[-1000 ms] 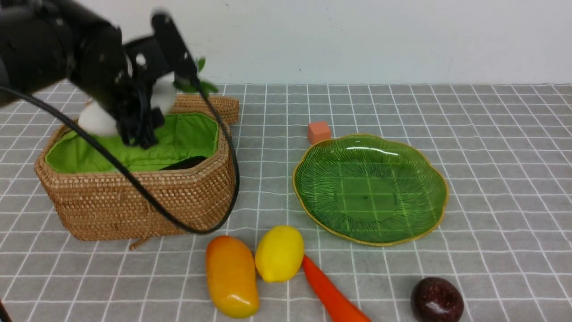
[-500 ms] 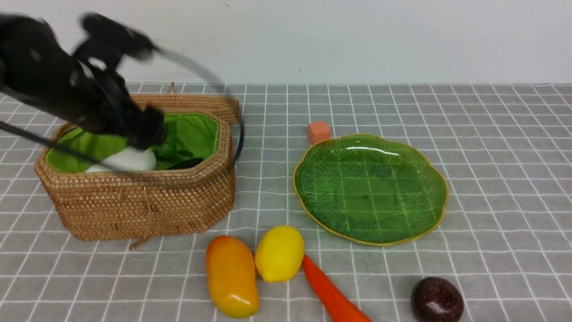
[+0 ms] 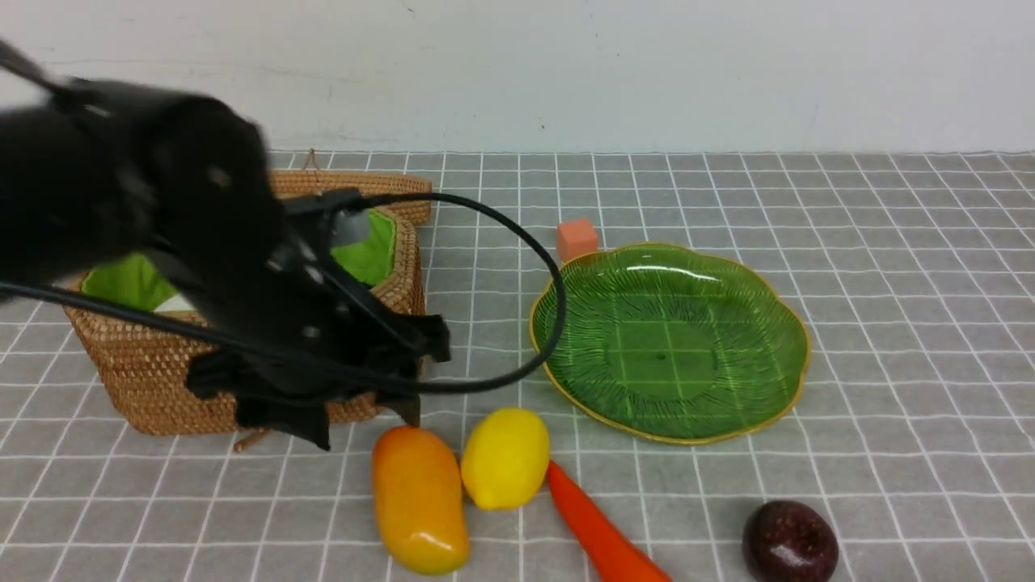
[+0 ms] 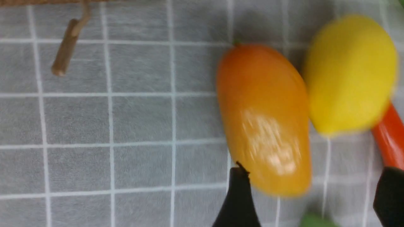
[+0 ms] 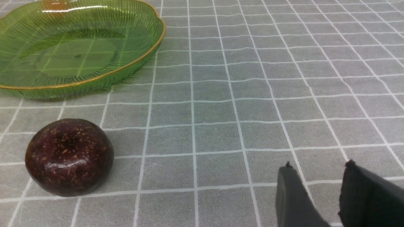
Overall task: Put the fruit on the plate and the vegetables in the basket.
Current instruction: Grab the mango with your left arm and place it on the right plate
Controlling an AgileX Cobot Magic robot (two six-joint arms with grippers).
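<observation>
Over the mango (image 4: 265,119), left pincer (image 4: 312,176) spread wide, right pincer (image 5: 318,165) narrowly parted, both empty

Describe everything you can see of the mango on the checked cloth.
The mango is oblong, glossy and plastic-looking, orange at its far end shading to yellow nearer the camera. It lies flat on the checked cloth, just in front of the basket. The lemon sits close against its right side. The open left tool hangs over its far end, gripping nothing.
</observation>
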